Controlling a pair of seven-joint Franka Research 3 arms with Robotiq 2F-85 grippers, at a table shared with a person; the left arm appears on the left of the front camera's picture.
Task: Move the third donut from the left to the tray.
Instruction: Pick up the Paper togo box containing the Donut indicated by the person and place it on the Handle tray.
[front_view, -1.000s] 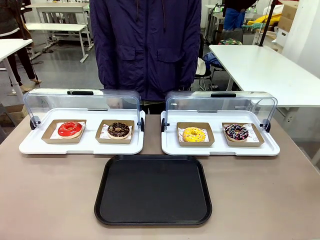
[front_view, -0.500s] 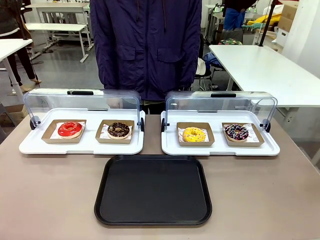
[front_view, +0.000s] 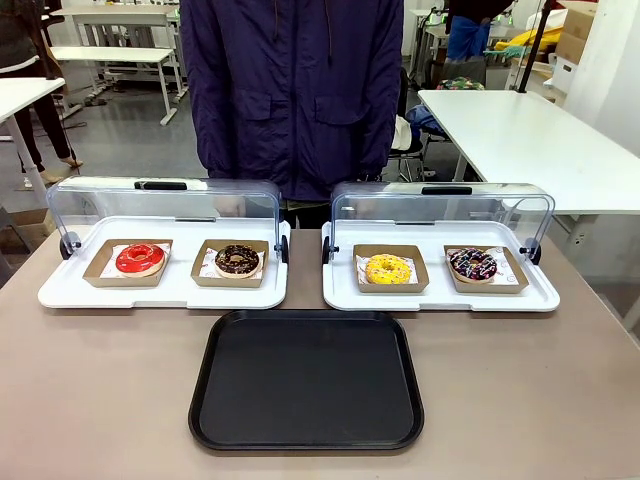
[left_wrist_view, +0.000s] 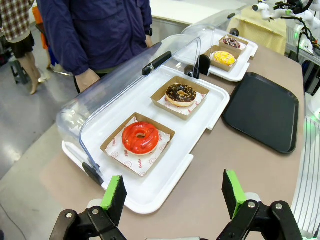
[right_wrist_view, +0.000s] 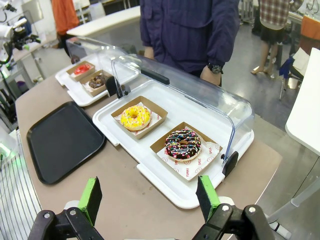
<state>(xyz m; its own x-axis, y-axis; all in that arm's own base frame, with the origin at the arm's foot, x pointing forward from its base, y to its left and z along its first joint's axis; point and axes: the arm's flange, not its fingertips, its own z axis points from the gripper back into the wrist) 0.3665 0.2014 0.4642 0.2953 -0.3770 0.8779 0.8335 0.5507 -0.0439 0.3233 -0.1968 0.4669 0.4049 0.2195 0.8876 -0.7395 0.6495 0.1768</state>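
Note:
The third donut from the left (front_view: 387, 268), yellow-iced with sprinkles, lies in a brown cardboard box on the right white tray (front_view: 440, 296), left compartment; I also see this donut (right_wrist_view: 135, 117) (left_wrist_view: 224, 58) in both wrist views. The black tray (front_view: 306, 380) lies bare in front of the two white trays; its surface (right_wrist_view: 60, 140) (left_wrist_view: 262, 110) shows in both wrist views. My left gripper (left_wrist_view: 172, 197) hangs open above the near left table corner. My right gripper (right_wrist_view: 148, 197) hangs open above the near right corner. Both hold nothing.
The left white tray (front_view: 160, 290) holds a red-iced donut (front_view: 139, 258) and a dark chocolate donut (front_view: 237, 260). A chocolate donut with coloured sprinkles (front_view: 472, 264) sits right of the yellow one. Clear domed lids (front_view: 440, 208) stand raised behind. A person in a dark jacket (front_view: 290, 90) stands at the far side.

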